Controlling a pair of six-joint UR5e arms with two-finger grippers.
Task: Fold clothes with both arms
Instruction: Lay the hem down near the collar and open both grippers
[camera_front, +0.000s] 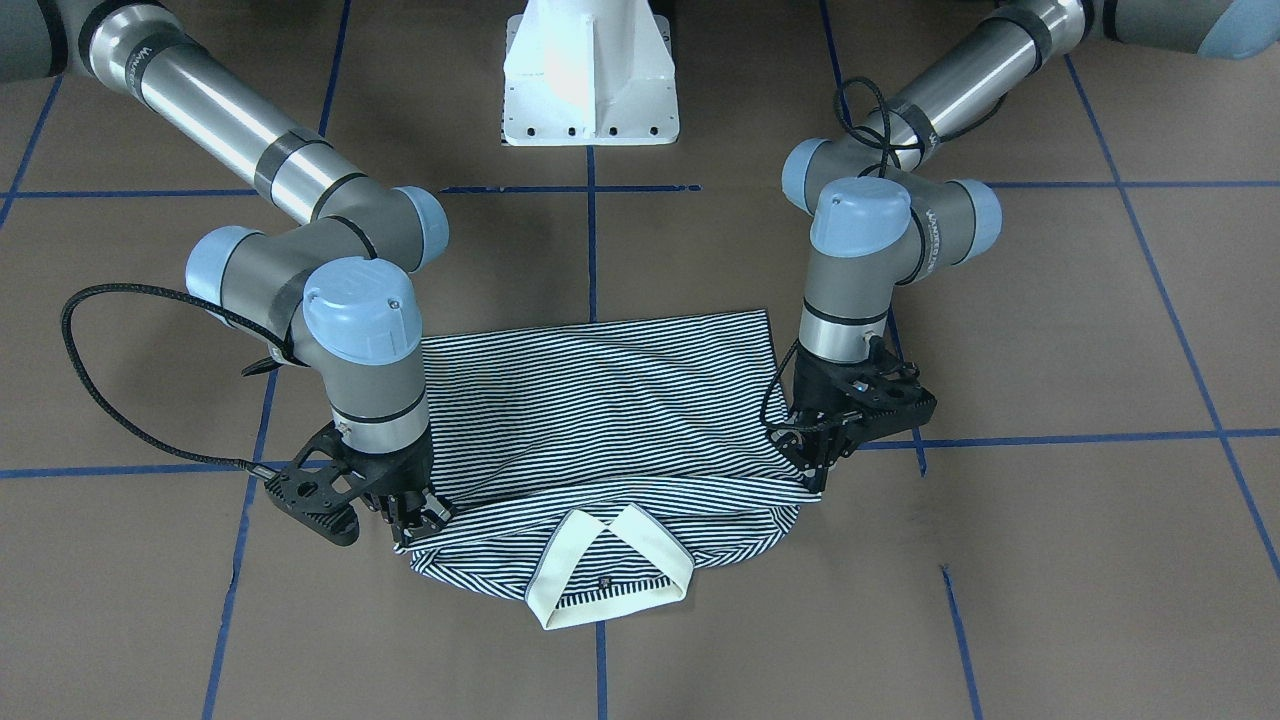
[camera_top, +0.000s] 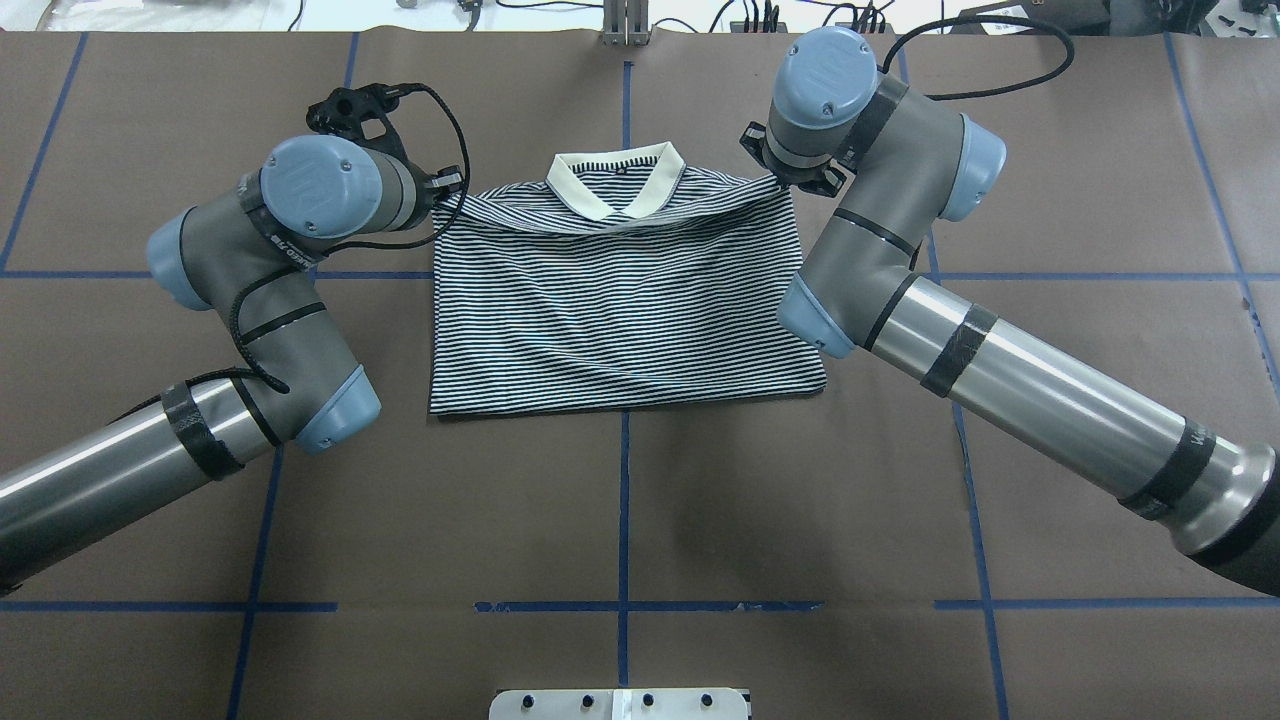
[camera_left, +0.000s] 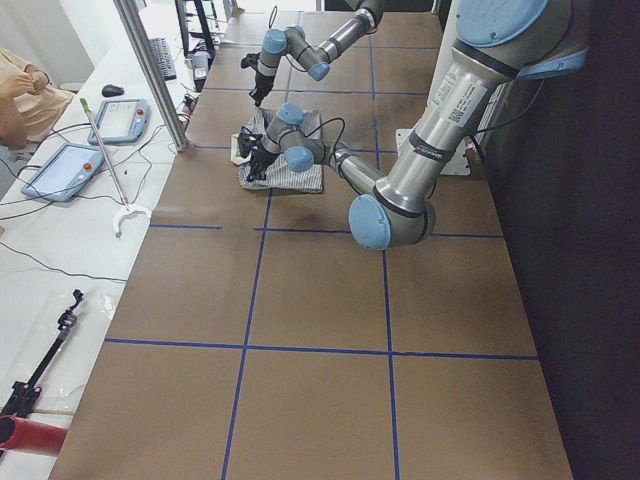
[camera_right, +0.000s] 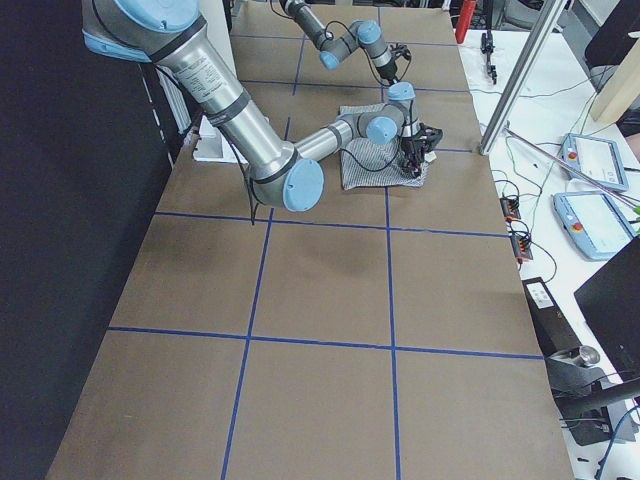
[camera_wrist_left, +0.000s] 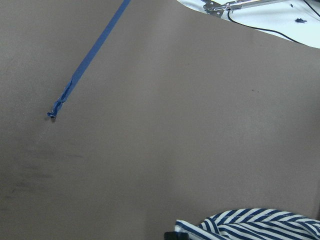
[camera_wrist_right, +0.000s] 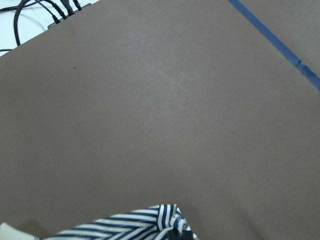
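Striped shirt (camera_wrist_right: 135, 225) (bottom edge) on brown table (camera_wrist_right: 150, 110); blue tape (camera_wrist_right: 280, 46).

A navy-and-white striped polo shirt (camera_top: 620, 320) lies front up as a rough rectangle, sleeves tucked out of sight, midway along the far edge of the table (camera_top: 620, 500), its cream collar (camera_top: 612, 185) toward that edge. The left gripper (camera_front: 815, 470) and the right gripper (camera_front: 420, 518) each pinch a hem corner.
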